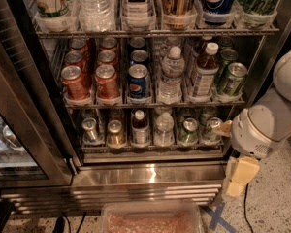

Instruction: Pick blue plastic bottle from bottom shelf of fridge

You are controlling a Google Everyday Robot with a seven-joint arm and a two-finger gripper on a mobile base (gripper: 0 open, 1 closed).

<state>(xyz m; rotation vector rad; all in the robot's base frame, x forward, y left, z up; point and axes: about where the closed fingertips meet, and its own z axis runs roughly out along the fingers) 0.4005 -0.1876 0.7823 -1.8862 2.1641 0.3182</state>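
The blue plastic bottle (139,128) stands upright on the bottom shelf (150,148) of the fridge (150,174), in the third lane from the left. It has a white cap, dark contents and a pale label. A gold can (115,133) is on its left and a small clear bottle (164,129) on its right. My gripper (236,179), cream-coloured, hangs down from the white arm (262,123). It is outside the fridge at the lower right, in front of the steel sill, well right of and below the bottle.
The middle rack holds red cans (75,81), blue cans (138,79), a clear water bottle (172,74), a larger white-capped dark bottle (204,69) and green cans (231,79). The dark-framed glass door (24,110) stands open at left. A pinkish bin (150,220) and blue floor tape (216,216) lie below.
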